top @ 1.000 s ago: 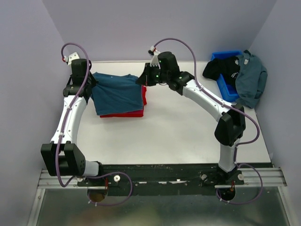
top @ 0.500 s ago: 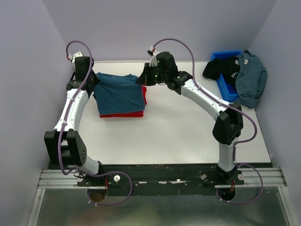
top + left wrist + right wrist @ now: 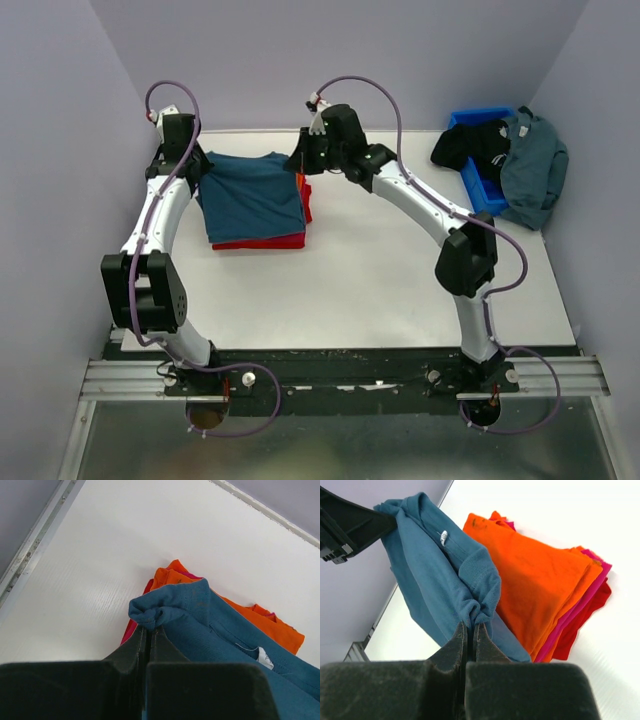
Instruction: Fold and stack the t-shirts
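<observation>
A dark teal t-shirt is spread over a folded stack at the table's far left. The stack's orange t-shirt lies on pink and red layers, and the red edge shows in the top view. My left gripper is shut on the teal shirt's far left corner. My right gripper is shut on a bunched fold at its far right corner. That far edge hangs lifted between the two grippers, above the orange shirt.
A rigid blue bin stands at the far right. A black shirt and a grey-blue shirt are draped over it. The left wall and the table's far edge run close beside the stack.
Both grippers have moved toward the far wall, still pinching the teal shirt's corners. The shirt's far edge has gone back with them over the stack.
</observation>
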### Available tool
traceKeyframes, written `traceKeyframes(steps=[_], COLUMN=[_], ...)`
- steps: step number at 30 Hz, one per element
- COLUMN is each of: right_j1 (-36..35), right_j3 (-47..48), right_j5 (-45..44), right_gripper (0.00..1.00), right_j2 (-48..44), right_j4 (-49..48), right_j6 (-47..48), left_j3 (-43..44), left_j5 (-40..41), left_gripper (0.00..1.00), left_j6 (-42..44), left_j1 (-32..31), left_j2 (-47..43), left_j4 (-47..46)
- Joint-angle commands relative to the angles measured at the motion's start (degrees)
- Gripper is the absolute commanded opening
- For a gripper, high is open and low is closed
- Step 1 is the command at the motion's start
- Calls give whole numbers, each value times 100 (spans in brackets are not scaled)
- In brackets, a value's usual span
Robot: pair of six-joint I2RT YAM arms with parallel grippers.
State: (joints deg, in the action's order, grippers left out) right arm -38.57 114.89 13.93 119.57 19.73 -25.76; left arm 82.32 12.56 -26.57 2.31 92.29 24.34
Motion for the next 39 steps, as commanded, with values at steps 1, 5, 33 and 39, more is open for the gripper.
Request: traceKeyframes(steps=[1, 5, 33, 39], right_j1=[60, 112, 473, 420], right_j3=[630, 684, 87, 611], right_j5=[-338, -400, -508, 1109], right_gripper=[1, 1, 59, 1], right_j2=[452, 638, 331, 874], right_j4=[479, 427, -417, -399], right_j6=[255, 221, 555, -182], left_j3=[380, 556, 585, -716], left_j5=[72, -69, -438, -1491], left_gripper=[0, 0, 89, 20], left_j6=[160, 204, -58, -656], left_j1=[147, 147, 147, 147], left_j2=[385, 728, 458, -352], left_j4=[-307, -377, -535, -1571])
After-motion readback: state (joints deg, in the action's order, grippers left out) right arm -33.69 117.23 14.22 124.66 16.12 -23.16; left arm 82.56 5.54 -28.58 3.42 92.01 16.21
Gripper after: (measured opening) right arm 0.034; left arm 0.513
